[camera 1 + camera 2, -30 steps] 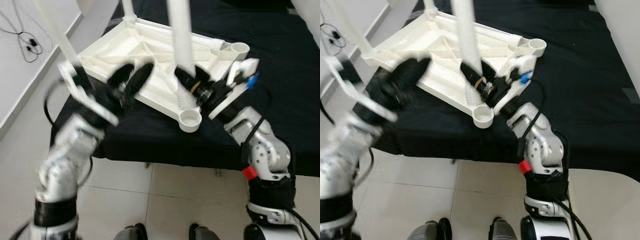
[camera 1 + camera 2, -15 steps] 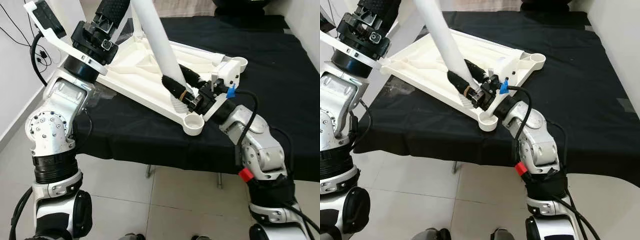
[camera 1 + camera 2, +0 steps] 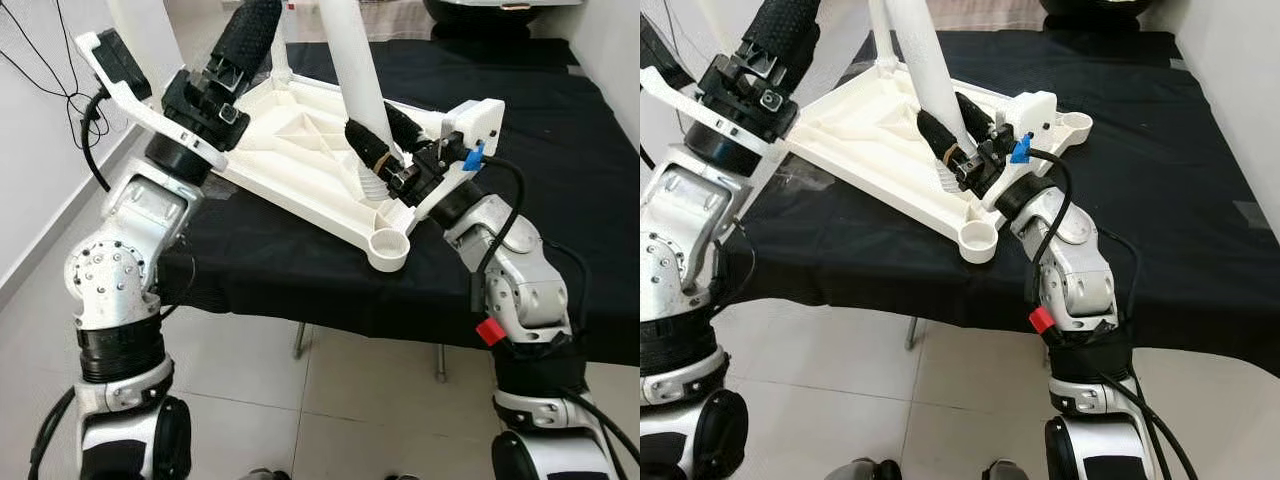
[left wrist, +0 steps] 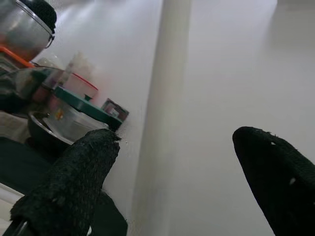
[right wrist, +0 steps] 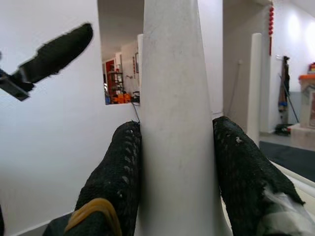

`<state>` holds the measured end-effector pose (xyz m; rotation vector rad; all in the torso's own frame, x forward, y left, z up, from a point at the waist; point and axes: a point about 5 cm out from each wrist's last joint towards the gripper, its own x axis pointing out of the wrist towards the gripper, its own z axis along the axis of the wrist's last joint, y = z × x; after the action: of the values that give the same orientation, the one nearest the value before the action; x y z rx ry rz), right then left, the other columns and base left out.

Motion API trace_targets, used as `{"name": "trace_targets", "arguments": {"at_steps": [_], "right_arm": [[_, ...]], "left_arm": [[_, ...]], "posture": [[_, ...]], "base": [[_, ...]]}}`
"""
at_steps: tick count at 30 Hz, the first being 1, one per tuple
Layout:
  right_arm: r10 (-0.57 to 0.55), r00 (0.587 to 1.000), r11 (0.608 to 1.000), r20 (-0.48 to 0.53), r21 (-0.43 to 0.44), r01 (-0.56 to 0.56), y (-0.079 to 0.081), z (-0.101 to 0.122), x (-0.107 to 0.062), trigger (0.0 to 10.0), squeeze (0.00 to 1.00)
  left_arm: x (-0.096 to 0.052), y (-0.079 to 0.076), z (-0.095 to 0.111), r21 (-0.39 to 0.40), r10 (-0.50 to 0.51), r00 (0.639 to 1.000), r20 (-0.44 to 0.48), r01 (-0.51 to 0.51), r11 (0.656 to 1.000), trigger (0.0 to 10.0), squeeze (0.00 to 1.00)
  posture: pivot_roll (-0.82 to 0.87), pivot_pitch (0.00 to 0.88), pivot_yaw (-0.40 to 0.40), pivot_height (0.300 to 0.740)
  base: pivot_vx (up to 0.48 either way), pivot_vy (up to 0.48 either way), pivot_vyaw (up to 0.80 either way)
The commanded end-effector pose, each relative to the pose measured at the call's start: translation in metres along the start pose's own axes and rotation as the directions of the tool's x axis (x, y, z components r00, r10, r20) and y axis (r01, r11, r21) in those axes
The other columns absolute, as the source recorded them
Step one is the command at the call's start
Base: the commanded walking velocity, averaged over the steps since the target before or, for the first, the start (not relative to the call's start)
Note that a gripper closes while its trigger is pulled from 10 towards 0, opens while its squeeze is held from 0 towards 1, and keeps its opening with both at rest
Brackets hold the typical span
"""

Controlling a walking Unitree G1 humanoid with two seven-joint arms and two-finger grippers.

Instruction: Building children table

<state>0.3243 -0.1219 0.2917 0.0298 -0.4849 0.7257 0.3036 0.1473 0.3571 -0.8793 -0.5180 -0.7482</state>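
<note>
Two black fingers of the right gripper (image 3: 383, 143) clamp the base of a white table leg (image 3: 352, 60), just right of centre in the left eye view. That leg rises steeply and leaves the frame at the top. In the right wrist view the same leg (image 5: 176, 123) stands between the fingers (image 5: 114, 187), pressed on both sides.

Below it lies the white children's table top (image 3: 300, 165), turned underside up so its ribbed inner face shows. It rests on a black cloth (image 3: 560, 150) that covers the tabletop, and its left side looks raised off the cloth, though contact there is hard to judge. A round empty leg socket (image 3: 388, 248) sits at the corner nearest the camera, lower centre of the frame, close to the cloth's front edge. Another white leg (image 3: 279, 50) stands at the far corner, upper centre.

At upper left, the left gripper (image 3: 245, 35) is lifted high, its fingers pointing up and away from the table top. In the left wrist view its fingers (image 4: 74, 187) are spread wide apart with nothing between them, a pale wall behind.

Pale floor tiles (image 3: 330, 400) fill the lower part of the frame.
</note>
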Motion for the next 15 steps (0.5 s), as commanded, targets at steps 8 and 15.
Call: {"name": "trace_targets", "arguments": {"at_steps": [8, 15], "right_arm": [[0.115, 0.993, 0.993, 0.03, -0.016, -0.114, 0.019, 0.002, -0.001, 0.0, 0.0], [0.2, 0.98, 0.979, 0.004, -0.05, -0.2, 0.028, 0.002, -0.004, 0.0, 0.0]], "left_arm": [[0.008, 0.007, 0.014, 0.075, 0.021, 1.0, 0.016, -0.022, 0.997, 10.0, 0.0], [0.014, 0.01, 0.01, 0.103, 0.017, 0.999, -0.029, -0.014, 0.995, 10.0, 0.0]], "posture": [[-0.04, 0.109, 0.061, 0.74], [-0.04, 0.111, 0.068, 0.74]], "base": [[0.0, 0.0, 0.0], [0.0, 0.0, 0.0]]}}
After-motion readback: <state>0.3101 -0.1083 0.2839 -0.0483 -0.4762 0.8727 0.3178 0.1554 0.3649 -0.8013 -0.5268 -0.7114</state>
